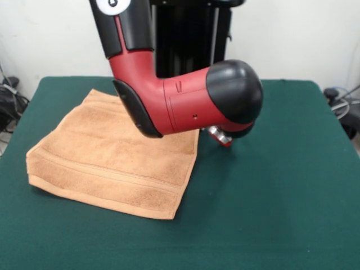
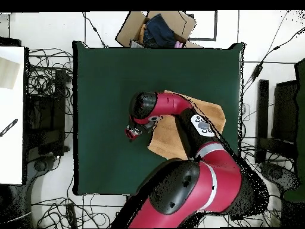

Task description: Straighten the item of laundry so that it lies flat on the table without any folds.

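Note:
The orange-tan towel (image 1: 112, 163) lies on the left half of the dark green table (image 1: 281, 197), skewed, with band stripes along its near hem. It looks doubled over, with a thick layered near edge. My arm's red elbow hides its far right corner. In the overhead view the towel (image 2: 173, 140) shows partly under the arm. My gripper (image 1: 220, 135) hangs low over bare table just right of the towel's right edge, mostly hidden behind the arm. It also shows in the overhead view (image 2: 131, 132), just off the towel's edge. Nothing is visibly held.
A cardboard box with dark clothes (image 2: 158, 27) stands beyond the table's far edge in the overhead view. Cables lie on the floor all round the table. A white surface (image 2: 12, 113) stands off the table's left side.

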Action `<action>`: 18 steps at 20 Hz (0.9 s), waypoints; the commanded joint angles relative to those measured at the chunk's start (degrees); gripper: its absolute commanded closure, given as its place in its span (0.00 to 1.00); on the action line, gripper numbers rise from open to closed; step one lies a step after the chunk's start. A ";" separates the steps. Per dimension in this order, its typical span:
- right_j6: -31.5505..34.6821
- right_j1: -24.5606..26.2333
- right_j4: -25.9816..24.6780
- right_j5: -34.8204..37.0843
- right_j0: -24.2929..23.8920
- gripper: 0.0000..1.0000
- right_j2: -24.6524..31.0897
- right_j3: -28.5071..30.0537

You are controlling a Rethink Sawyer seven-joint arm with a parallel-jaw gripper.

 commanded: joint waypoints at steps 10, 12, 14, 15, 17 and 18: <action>38.18 5.36 3.90 2.98 14.46 0.00 -20.36 -8.82; 37.84 7.08 3.37 2.14 14.39 0.00 -20.38 -9.88; 37.54 8.34 2.86 0.90 14.07 0.00 -20.19 -10.55; 37.70 9.11 2.83 0.82 13.98 0.00 -20.07 -11.13; 37.72 9.64 2.57 1.90 14.11 0.00 -19.80 -12.41; 37.72 10.02 2.56 2.60 14.18 0.00 -19.61 -13.26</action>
